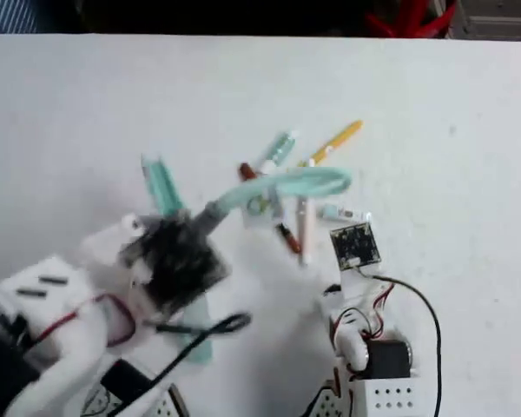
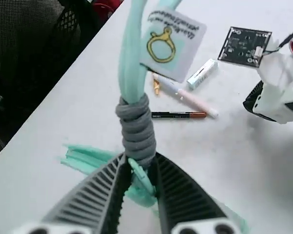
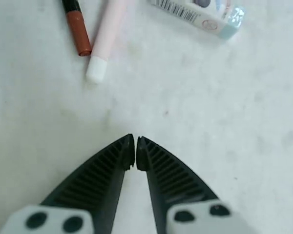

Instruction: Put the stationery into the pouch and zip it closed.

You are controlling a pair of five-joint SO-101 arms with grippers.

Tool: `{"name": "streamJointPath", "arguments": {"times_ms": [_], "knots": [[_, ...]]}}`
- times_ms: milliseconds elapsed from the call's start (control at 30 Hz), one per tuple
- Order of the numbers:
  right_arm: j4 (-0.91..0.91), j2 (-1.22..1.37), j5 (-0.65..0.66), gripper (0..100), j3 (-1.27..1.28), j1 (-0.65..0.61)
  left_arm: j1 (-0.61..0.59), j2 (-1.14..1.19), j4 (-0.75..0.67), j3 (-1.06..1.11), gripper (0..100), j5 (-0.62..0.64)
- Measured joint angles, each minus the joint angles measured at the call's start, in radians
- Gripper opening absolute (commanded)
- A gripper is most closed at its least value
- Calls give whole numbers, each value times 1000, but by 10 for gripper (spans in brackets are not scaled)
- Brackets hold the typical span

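Note:
My left gripper (image 2: 139,175) is shut on the mint pouch's strap just below its grey wrapped collar (image 2: 136,129). The strap (image 1: 286,184) loops out over the stationery, and a card tag (image 2: 172,41) with a yellow ring drawing hangs from it. The pouch body (image 1: 163,187) lies under the left arm, partly hidden. A pink pen (image 3: 107,44), a brown pencil (image 3: 75,29) and a barcoded eraser (image 3: 200,14) lie on the table beyond my right gripper (image 3: 136,151). It is shut with nothing in it, just above the table.
A yellow pen (image 1: 334,142) and a teal marker (image 1: 278,148) lie farther back beside the strap loop. The right arm's camera board (image 1: 356,246) and cables (image 1: 417,304) sit close to the pens. White table surface (image 1: 451,130) extends to the right.

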Motion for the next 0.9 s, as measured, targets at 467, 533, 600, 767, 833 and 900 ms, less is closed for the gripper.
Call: {"name": "streamJointPath", "arguments": {"times_ms": [467, 533, 600, 767, 833, 900], "knots": [[-153, 3, 129, 22, -601, 60, 0, -224, -150, 247, 23, -11], [-123, 55, 129, 22, -718, 26, 0, -224, -204, 282, 23, -11], [-94, 144, 129, 22, -822, 8, 0, -224, -232, 307, 23, -11], [60, 407, 48, 160, -1172, -52, 0, -227, -238, 311, 23, -11], [153, 491, 5, 248, -1367, -100, 0, -227, -241, 311, 23, -11], [250, 562, -51, 312, -1573, -172, 0, -227, -242, 311, 23, -11]]}}
